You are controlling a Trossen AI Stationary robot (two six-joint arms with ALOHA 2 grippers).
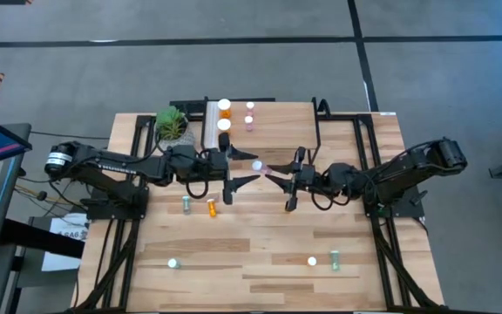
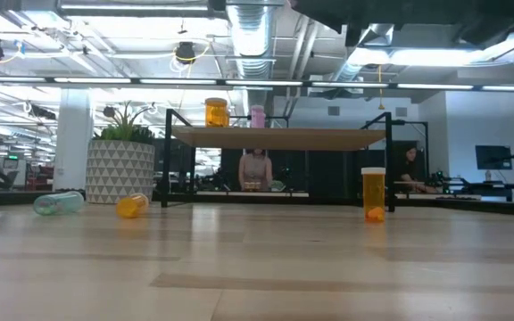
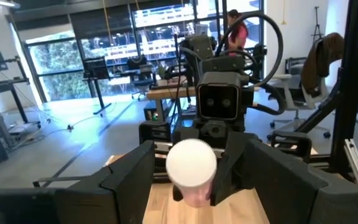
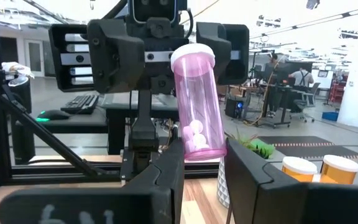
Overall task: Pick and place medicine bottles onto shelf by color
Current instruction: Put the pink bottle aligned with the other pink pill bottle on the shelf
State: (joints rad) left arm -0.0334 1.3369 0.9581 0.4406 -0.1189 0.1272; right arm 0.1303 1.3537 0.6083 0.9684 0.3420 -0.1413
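Right there, mid-table and above the shelf (image 1: 277, 131), the right gripper (image 4: 205, 163) had its fingers clamped on the base of a pink bottle (image 4: 197, 102), white cap pointing toward the other arm. The left gripper (image 3: 191, 171) faced it nose to nose, its fingers spread wide on either side of that cap and not pinching it. On the shelf's far end stood two orange bottles (image 1: 224, 114) beside the white strip (image 1: 211, 124), with two small pink ones (image 1: 250, 115) just next to them. Down on the tabletop (image 1: 260, 235), a green bottle (image 1: 186, 204) and a small orange one (image 1: 212, 208) lay near the left arm, while more bottles sat well apart toward the near edge. A potted plant (image 1: 172, 123) stood at the shelf's corner.
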